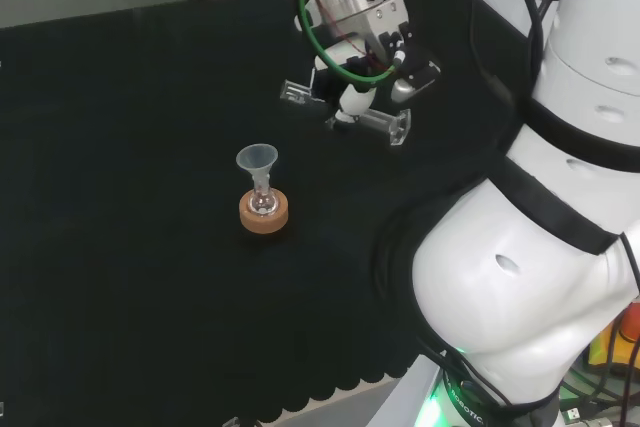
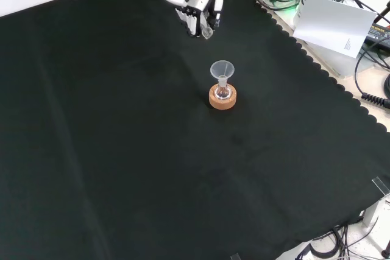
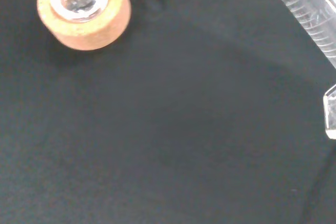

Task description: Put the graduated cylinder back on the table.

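Black cloth under robot hand-held graduated cylinder

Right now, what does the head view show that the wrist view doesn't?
Head view alone: the robot hand curled round the graduated cylinder, held nearly level above the cloth, and the funnel in the flask. Wrist view alone: the cylinder's printed scale marks up close. Both: the cork ring under the flask, and black cloth.
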